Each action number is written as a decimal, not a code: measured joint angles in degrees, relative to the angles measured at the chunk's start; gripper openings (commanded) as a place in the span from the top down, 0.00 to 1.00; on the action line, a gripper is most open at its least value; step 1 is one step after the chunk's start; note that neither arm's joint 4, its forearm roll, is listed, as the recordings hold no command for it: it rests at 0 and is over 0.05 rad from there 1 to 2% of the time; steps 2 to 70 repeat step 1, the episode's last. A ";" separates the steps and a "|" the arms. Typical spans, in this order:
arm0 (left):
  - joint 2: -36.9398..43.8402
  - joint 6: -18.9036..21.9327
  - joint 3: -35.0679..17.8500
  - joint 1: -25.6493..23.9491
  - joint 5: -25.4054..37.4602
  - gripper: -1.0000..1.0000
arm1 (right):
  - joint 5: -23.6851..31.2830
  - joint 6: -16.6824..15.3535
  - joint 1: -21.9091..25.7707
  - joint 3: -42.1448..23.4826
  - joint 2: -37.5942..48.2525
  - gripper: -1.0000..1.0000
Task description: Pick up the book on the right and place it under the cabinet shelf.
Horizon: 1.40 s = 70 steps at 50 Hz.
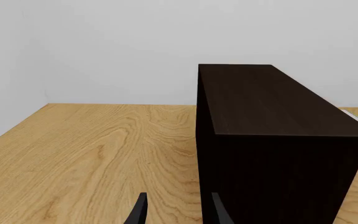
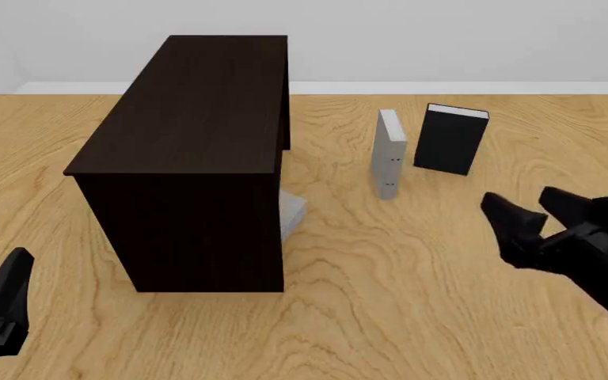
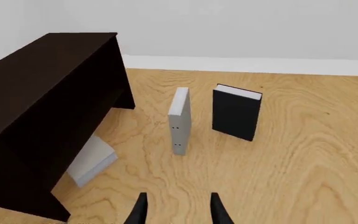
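Down low, the left gripper [image 2: 3, 297] and the right gripper [image 2: 531, 212] both have their fingers apart and hold nothing. Farther back, the cabinet shelf [image 2: 193, 150] stands on the table [image 2: 410, 269]. Beside it, the book [image 2: 389, 154] stands upright, near a black book [image 2: 450, 139]. Another grey book [image 3: 92, 158] lies flat under the cabinet.

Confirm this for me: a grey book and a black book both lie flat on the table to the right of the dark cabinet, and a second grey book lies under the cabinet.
Not quite. The grey book and the black book stand upright, not flat, as the front view shows. They are to the right of the cabinet, and a second grey book does lie flat under it.
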 measured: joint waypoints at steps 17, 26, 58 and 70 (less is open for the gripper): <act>0.00 0.00 0.00 0.00 0.00 0.00 | 0.46 -0.06 -0.19 0.14 -0.79 0.00; 0.00 0.00 0.00 0.00 0.00 0.00 | 0.46 -0.06 -0.19 0.14 -0.79 0.00; 0.00 0.00 0.00 0.00 0.00 0.00 | 0.46 -0.06 -0.19 0.14 -0.79 0.00; 0.00 0.00 0.00 0.00 0.00 0.00 | 0.46 -0.06 -0.19 0.14 -0.79 0.00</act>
